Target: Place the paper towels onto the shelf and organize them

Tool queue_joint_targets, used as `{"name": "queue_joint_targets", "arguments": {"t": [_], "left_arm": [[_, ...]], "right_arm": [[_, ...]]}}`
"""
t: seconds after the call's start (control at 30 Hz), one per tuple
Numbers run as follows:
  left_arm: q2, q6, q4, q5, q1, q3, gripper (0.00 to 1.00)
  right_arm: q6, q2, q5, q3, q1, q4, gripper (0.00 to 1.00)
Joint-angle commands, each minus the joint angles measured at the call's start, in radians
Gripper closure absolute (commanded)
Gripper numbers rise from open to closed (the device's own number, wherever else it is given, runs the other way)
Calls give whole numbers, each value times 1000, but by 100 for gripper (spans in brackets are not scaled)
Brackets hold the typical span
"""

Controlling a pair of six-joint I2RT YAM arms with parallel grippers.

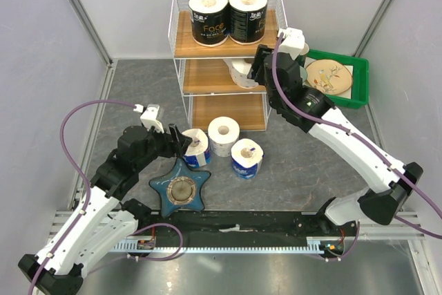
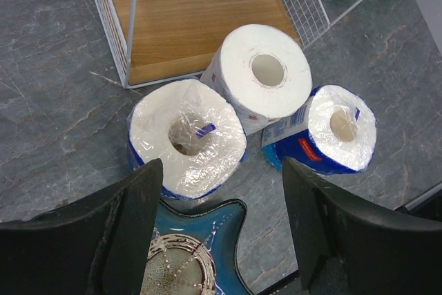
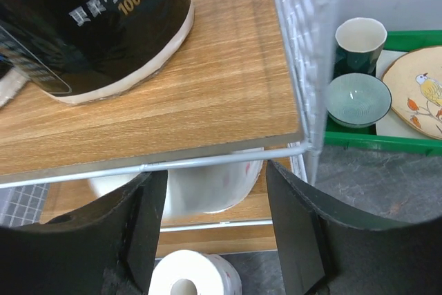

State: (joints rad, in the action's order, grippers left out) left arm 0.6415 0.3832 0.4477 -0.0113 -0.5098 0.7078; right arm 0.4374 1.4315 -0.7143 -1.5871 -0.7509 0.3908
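The left black roll (image 1: 208, 15) sits up on the shelf's (image 1: 271, 38) top tier and reads "Face". The right black roll (image 1: 248, 13) is beside it, with "100%" showing in my right wrist view. A white roll (image 1: 239, 72) lies on the middle tier. My right gripper (image 1: 254, 67) is at it, fingers spread wide; whether they touch it, I can't tell. On the desk (image 1: 138, 94) before the shelf, a plain roll (image 1: 224, 135) stands between the near blue-white roll (image 1: 195, 147) and the far blue-white roll (image 1: 246, 158). My left gripper (image 2: 221, 170) hangs agape over the near one and the star dish (image 1: 181, 188).
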Motion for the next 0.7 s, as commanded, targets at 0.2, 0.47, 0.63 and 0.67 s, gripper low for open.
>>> {"name": "queue_joint_targets", "arguments": {"t": [0.2, 0.47, 0.63, 0.67], "left_arm": [[0, -12, -34, -33, 16, 2, 23], [1, -13, -35, -35, 19, 1, 23], [7, -14, -38, -36, 24, 2, 23], [12, -14, -37, -36, 25, 2, 23]], "right_arm": [[0, -111, 9, 25, -2, -73, 33], [50, -253, 111, 157, -4, -46, 33], [113, -327, 248, 255, -5, 74, 32], [121, -333, 281, 303, -5, 92, 32]]}}
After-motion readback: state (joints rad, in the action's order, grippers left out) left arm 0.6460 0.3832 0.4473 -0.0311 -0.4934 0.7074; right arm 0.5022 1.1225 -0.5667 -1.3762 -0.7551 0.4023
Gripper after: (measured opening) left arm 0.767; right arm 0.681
